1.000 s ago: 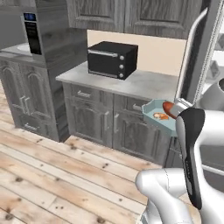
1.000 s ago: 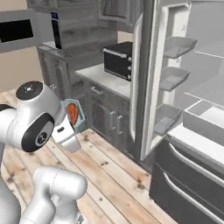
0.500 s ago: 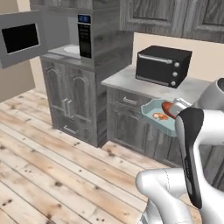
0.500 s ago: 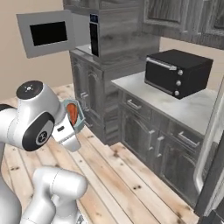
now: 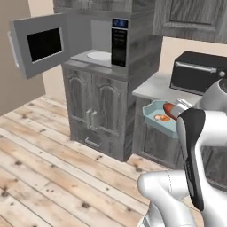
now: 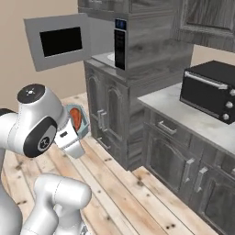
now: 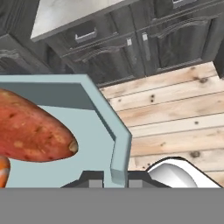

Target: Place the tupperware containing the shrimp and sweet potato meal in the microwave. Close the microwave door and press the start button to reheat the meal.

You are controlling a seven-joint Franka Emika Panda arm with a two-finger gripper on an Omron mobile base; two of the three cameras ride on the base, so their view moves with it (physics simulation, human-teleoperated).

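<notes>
My gripper [image 7: 114,177] is shut on the rim of the tupperware [image 7: 117,144], one finger on each side of its pale teal wall. Inside lie an orange-red sweet potato chunk [image 7: 30,131] and a bit of shrimp [image 7: 2,171]. In the left base view the tupperware [image 5: 158,117] hangs level in front of the lower cabinets, right of the microwave [image 5: 119,42]. The microwave door [image 5: 41,45] stands swung open to the left, and the white turntable [image 5: 100,55] shows inside. From the right base view the tupperware [image 6: 77,120] peeks out behind my arm, below the microwave [image 6: 120,42].
A black toaster oven [image 5: 200,73] sits on the pale counter [image 5: 153,88] right of the microwave column. Grey cabinet doors and drawers [image 6: 179,160] run below. Wooden floor [image 5: 53,168] stretches out in front of the cabinets.
The whole scene has slid right as the base turned: the fridge has left the views and the open microwave has come closer. The tupperware stays in the gripper.
</notes>
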